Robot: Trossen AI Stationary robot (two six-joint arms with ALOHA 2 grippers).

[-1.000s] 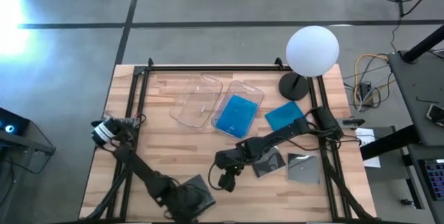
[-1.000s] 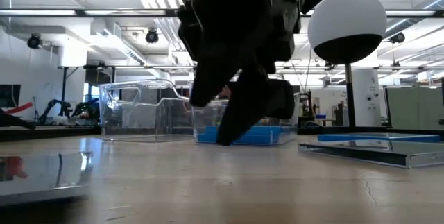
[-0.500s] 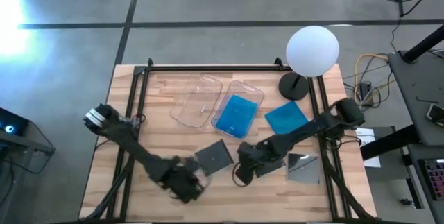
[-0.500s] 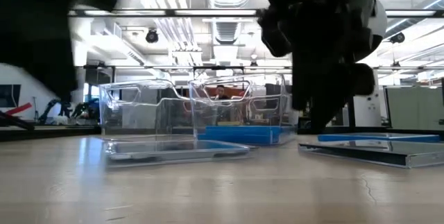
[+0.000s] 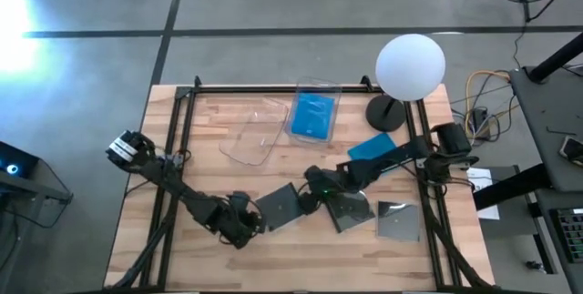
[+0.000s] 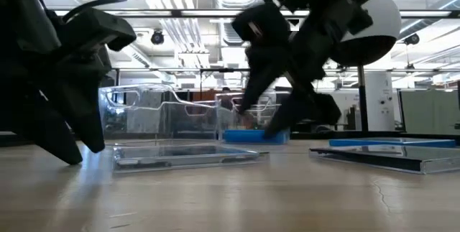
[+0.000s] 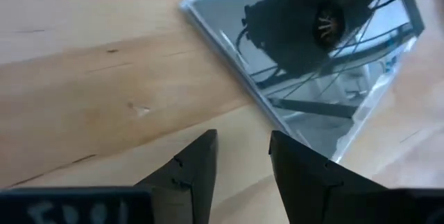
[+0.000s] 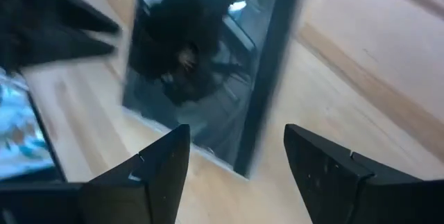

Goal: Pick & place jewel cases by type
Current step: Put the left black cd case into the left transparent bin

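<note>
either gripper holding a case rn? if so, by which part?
Neither. Left gripper and right gripper are both open and empty, each near the dark jewel case lying flat on the table.
</note>
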